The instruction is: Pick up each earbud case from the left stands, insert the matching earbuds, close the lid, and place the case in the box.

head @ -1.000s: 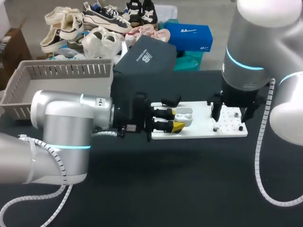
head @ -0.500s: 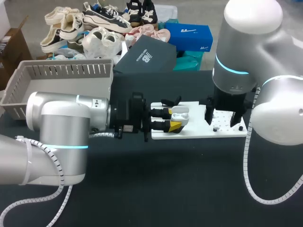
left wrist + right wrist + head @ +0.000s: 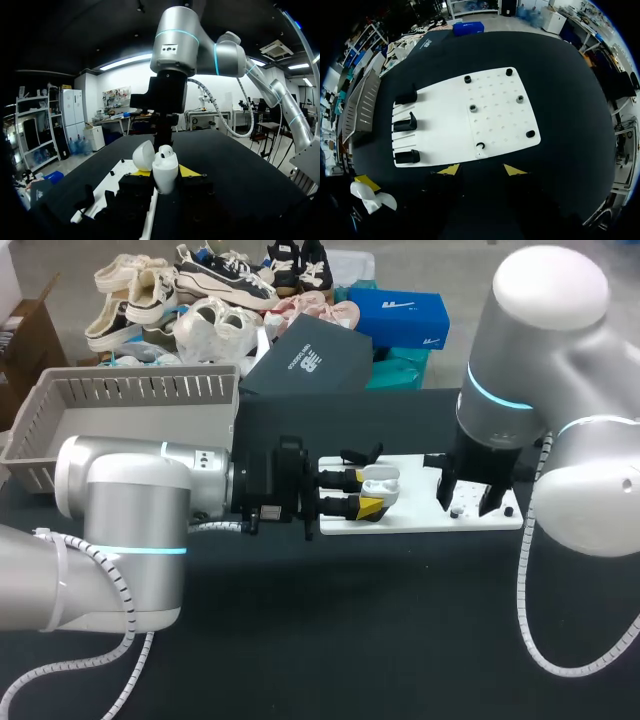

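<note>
My left gripper [image 3: 372,495] is shut on a white earbud case [image 3: 380,483], held over the left part of the white board [image 3: 420,515]. In the left wrist view the case [image 3: 165,172] stands between the yellow fingertips [image 3: 190,171] with its lid [image 3: 144,155] swung open. My right gripper [image 3: 468,502] hangs over the board's perforated right half, fingers apart with nothing seen between them. In the right wrist view the right gripper [image 3: 481,170] is above the board's near edge, close to a small holder [image 3: 480,145]. Three black stands [image 3: 406,122] line the board's left side.
A grey slatted box [image 3: 100,405] sits at the back left of the table. A dark shoebox [image 3: 310,360] lies at the table's far edge behind the board. Several small pegs [image 3: 519,99] dot the perforated plate. Dark tabletop [image 3: 380,620] stretches in front of the board.
My right arm has shifted a little to the left over the board and its fingers have drawn closer together. The left gripper still holds the open case in nearly the same place.
</note>
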